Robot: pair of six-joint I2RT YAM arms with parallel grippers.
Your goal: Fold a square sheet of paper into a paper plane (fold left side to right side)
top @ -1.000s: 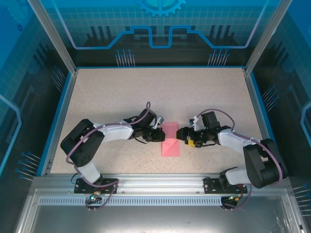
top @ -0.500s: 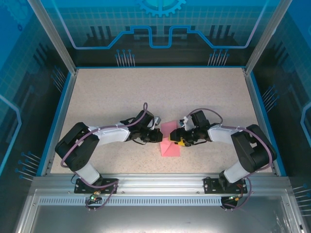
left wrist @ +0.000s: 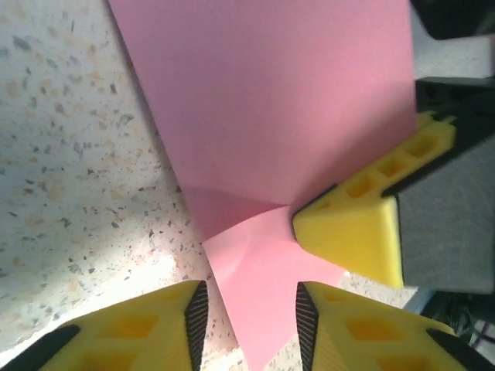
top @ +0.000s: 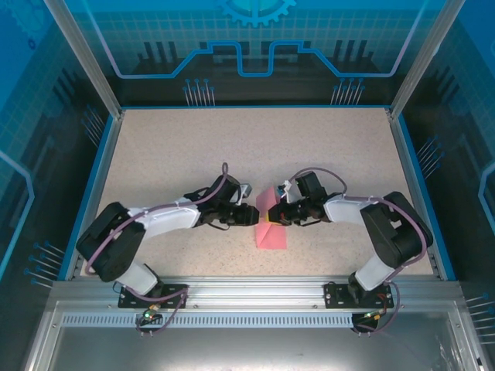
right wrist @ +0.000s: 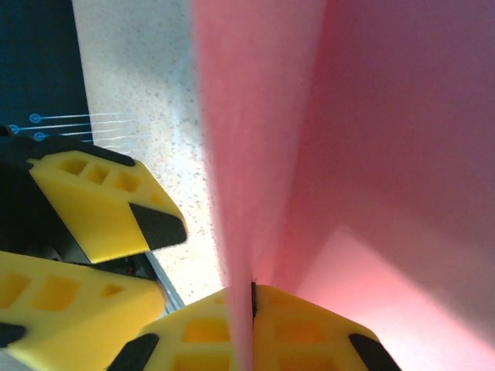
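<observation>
Looking down from the top camera, the square sheet of paper (top: 272, 238) sits on the speckled table (top: 170, 147) right in the gap between the two arms. It's partly folded, with its long side running away from the bases, so both tools come at it side-on.

The right gripper (right wrist: 251, 297) is the one actually doing something. Its yellow fingers are squeezed together on an edge of the pink sheet, and in its wrist view that flap stands up off the table like a wall.

The left gripper (left wrist: 251, 297) is just beside it on the other side with its fingers apart. A pointed bit of the paper runs through the gap between them, but as far as I can tell the pads aren't touching it.

So the thing that matters imo: the raised flap lies left of the right gripper's pinch and has to travel over to the right. The right arm owns the grip, and the left is nearest the part lying flat, well placed to pin it down. The risk is the whole sheet sliding instead of creasing
</observation>
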